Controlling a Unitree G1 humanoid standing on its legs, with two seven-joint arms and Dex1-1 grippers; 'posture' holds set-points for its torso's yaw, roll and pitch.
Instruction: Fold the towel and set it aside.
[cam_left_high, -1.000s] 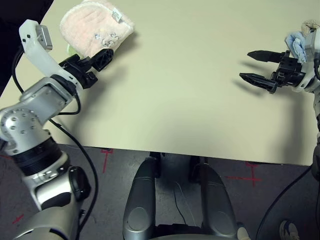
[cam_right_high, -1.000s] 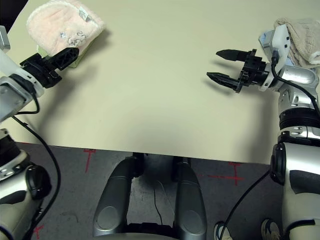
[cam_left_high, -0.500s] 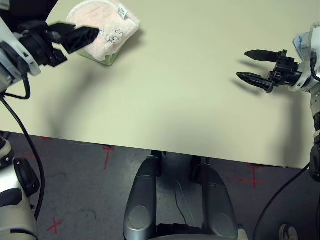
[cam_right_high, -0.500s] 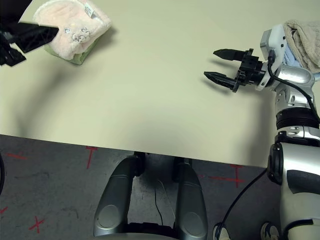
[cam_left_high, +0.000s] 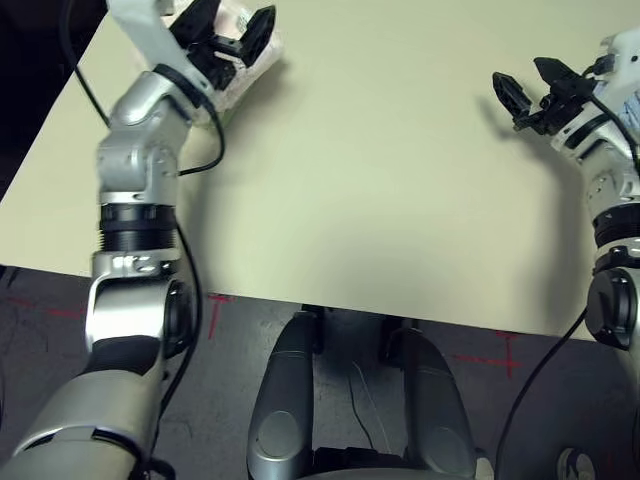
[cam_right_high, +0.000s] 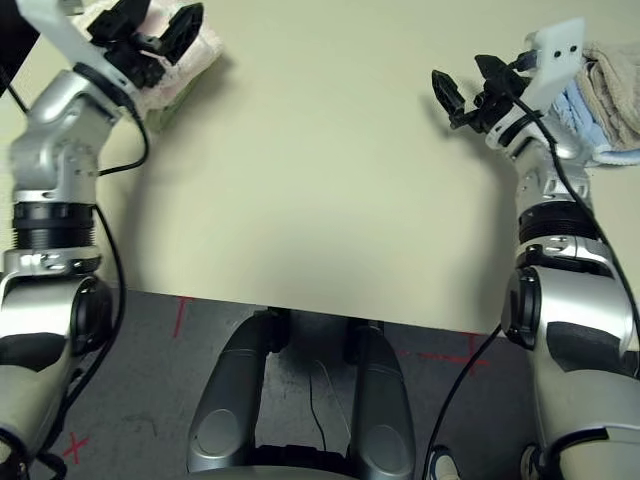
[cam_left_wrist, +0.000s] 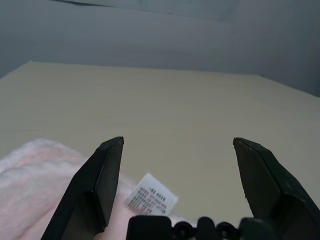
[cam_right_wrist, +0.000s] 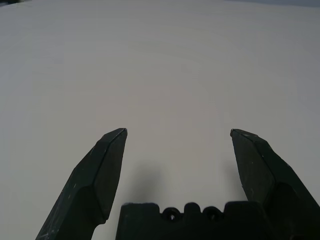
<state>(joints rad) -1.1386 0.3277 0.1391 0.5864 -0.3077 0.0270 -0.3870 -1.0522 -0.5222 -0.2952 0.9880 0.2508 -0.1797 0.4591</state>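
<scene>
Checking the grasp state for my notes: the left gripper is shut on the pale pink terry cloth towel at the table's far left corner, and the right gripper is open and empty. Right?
Not quite. The left gripper is open, its jaws spread wide above the pale pink terry cloth towel, gripping nothing; the left wrist view shows it. The right gripper is open and empty.

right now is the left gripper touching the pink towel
Cannot tell. In the left wrist view the left gripper stands open and empty above the towel, but its underside is hidden; the head views only show them overlapping.
</scene>
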